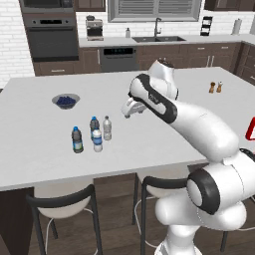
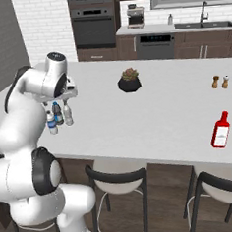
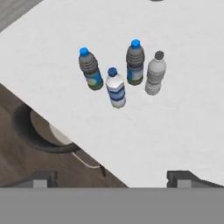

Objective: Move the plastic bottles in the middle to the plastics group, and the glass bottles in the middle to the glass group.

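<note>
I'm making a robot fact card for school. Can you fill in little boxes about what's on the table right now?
place: simulated kitchen, big white island counter
bottle cluster: four small bottles standing upright near the counter's front edge
dark bottles: two with blue caps
clear bottles: one with a blue label, one pale grey
red bottle: upright, far from the cluster
gripper: open, above the counter, holding nothing
other things: bowl, dark plant pot, two shakers
</note>
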